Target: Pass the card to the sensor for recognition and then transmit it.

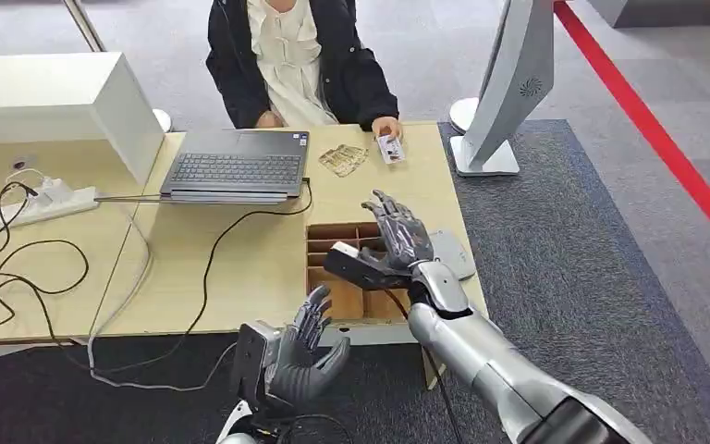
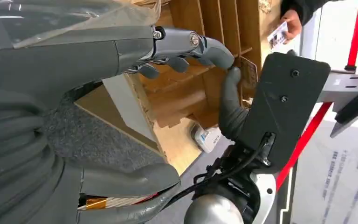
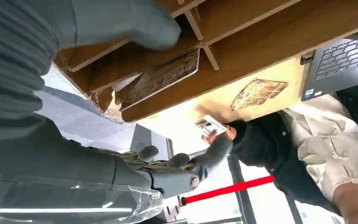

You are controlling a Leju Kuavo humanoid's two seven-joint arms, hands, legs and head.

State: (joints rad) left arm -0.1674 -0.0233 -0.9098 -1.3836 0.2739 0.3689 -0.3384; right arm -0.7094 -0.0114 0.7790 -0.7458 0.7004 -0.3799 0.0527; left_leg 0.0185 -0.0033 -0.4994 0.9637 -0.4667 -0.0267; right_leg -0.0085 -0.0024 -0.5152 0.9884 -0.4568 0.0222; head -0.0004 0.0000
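Hovering over the divided wooden tray point(image 1: 319, 268), your right hand point(image 1: 397, 236) has its fingers apart and empty; your left hand point(image 1: 310, 356), nearer, is likewise spread. A person's hand point(image 1: 386, 127) holds the card point(image 1: 389, 148) on the bench's point(image 1: 240, 250) far edge.

Pale wood worktop point(image 1: 240, 259), grey laptop point(image 1: 236, 165), brown divided box point(image 1: 333, 242), black cable point(image 1: 205, 268), white power strip point(image 1: 42, 201), dark grey carpet point(image 1: 573, 250) with a red barrier belt strung beyond it.
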